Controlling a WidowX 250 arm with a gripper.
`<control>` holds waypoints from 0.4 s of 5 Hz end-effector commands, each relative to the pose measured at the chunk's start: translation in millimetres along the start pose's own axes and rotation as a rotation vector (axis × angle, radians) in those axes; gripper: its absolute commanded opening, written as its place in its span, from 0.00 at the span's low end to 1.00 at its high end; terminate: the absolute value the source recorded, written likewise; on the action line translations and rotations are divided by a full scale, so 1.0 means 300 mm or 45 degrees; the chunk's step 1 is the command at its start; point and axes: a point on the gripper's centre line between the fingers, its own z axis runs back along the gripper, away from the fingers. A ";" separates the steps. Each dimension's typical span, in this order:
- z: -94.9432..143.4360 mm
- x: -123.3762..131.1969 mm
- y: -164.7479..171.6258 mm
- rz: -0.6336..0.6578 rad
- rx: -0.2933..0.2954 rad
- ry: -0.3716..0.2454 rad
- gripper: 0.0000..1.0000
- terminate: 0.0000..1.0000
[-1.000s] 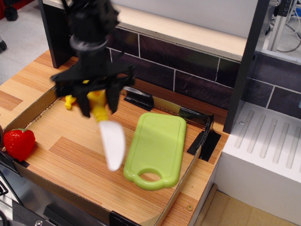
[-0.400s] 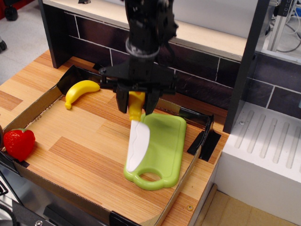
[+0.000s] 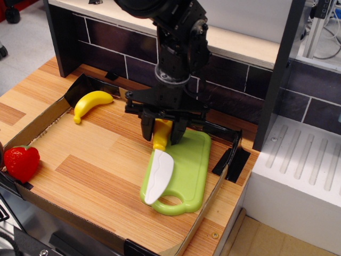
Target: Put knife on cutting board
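Observation:
The knife [image 3: 159, 173] has a yellow handle and a broad white blade. My gripper [image 3: 161, 134] is shut on the yellow handle, and the blade points down toward the near left. The blade hangs over the left part of the light green cutting board [image 3: 184, 170], its tip near the oval handle hole. I cannot tell whether the blade touches the board. The board lies flat in the right half of the shallow cardboard tray [image 3: 42, 114].
A yellow banana [image 3: 90, 103] lies at the tray's far left. A red strawberry [image 3: 20, 162] sits at the left edge. A dark tiled wall stands behind. A white ridged block [image 3: 298, 176] and a dark post [image 3: 277, 74] stand to the right.
My gripper has carried the knife from the left of the tray, near the banana, to the right and down over the cutting board. The banana is uncovered.

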 end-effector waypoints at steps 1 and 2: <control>0.032 0.025 -0.040 0.019 -0.041 -0.047 0.00 0.00; 0.039 0.038 -0.039 0.086 -0.078 -0.063 1.00 0.00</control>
